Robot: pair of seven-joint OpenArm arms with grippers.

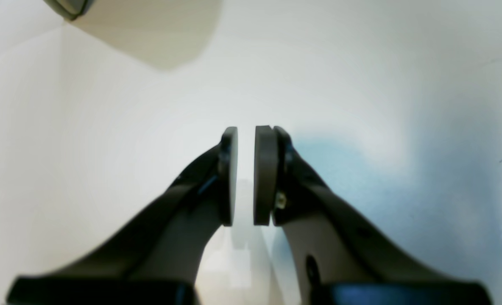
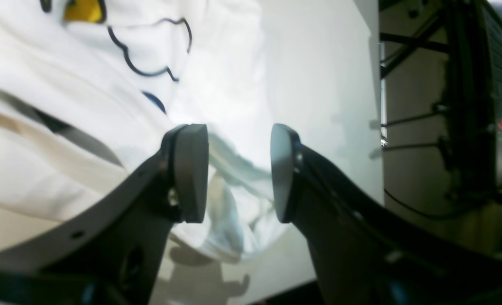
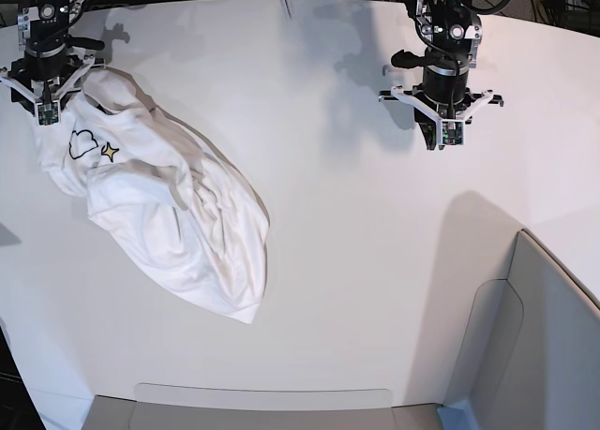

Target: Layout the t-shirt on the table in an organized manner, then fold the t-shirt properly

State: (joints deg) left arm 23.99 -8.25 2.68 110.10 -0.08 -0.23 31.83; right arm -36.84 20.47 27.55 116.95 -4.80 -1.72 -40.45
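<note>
The white t-shirt [image 3: 178, 224] lies crumpled in a long heap on the left of the white table [image 3: 356, 261], with a cloud outline and a yellow star showing. My right gripper [image 3: 44, 116] hangs over the shirt's far left end. In the right wrist view it [image 2: 239, 173] is open, with rumpled shirt fabric [image 2: 85, 84] below and between the fingers, near the table's edge [image 2: 319, 84]. My left gripper [image 3: 448, 140] is far from the shirt, over bare table at the back right. Its pads [image 1: 245, 176] stand almost together with nothing between them.
A grey panel [image 3: 553, 355] stands at the front right, and a grey strip [image 3: 262, 407] runs along the front edge. Dark frame bars and cables [image 2: 446, 106] lie beyond the table's edge beside my right gripper.
</note>
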